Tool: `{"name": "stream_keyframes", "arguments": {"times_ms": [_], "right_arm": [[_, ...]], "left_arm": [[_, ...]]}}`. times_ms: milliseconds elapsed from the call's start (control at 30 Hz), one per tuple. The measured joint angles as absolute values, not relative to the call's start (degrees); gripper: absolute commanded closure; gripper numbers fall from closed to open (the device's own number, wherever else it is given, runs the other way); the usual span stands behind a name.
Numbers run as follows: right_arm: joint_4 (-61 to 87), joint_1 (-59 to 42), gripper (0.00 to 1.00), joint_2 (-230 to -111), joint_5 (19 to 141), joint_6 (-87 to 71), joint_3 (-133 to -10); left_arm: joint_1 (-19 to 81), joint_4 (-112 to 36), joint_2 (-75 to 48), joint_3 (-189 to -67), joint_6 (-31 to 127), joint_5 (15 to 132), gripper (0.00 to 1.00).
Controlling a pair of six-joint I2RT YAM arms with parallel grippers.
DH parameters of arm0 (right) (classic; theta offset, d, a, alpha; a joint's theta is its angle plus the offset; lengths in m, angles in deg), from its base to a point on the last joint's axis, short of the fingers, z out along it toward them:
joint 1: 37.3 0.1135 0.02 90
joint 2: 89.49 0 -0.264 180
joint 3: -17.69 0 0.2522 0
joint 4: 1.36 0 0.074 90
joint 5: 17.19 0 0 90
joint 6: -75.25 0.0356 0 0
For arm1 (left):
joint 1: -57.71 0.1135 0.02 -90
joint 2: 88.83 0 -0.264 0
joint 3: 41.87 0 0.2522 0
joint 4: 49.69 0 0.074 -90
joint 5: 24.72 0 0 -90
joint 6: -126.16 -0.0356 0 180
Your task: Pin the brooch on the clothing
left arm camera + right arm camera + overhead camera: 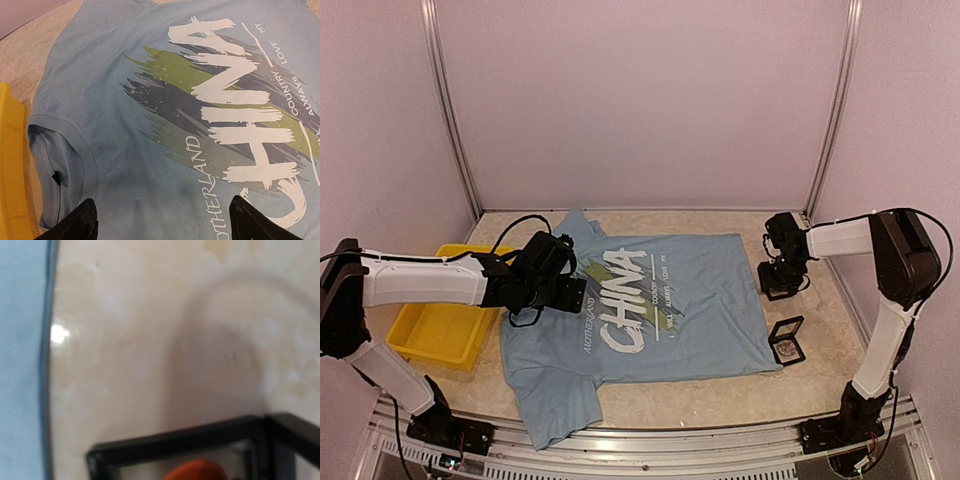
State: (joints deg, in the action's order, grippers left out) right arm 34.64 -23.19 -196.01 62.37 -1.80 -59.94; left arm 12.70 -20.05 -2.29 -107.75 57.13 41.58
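Holding left gripper (162,212) wide apart above the clothing (115,150), at its collar end. Hanging right gripper (782,288), opening impossible to tell, beyond the clothing's hem, nearer the black box (175,439) off the hem's near corner, seemingly cradling the brooch (197,471).

Pale pinkish walls (640,100) enclose a beige marbled tabletop (720,400).

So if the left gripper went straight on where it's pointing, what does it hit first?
The T-shirt: the open left gripper points down at the plain blue chest fabric between the collar and the MOTHERLAND lettering. Nothing shows between it and the cloth; the gap is hard to judge.
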Motion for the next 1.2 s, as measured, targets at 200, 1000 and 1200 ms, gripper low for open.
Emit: {"name": "stream_keyframes", "arguments": {"times_ms": [200,1000,1200], "right_arm": [[33.44,-23.19,0.63,-196.10,63.18,-2.96,-59.97],[34.66,-23.26,0.16,-195.35,59.95,-1.36,-59.59],[32.30,-24.22,0.20,-196.16,61.65,-1.27,-59.59]], "left_arm": [[12.70,-20.03,-2.18,-107.75,57.11,41.89,0.14],[12.70,-19.83,-0.15,-108.61,56.63,43.42,0.14],[12.70,-19.59,-0.17,-108.61,56.17,43.39,0.14]]}}
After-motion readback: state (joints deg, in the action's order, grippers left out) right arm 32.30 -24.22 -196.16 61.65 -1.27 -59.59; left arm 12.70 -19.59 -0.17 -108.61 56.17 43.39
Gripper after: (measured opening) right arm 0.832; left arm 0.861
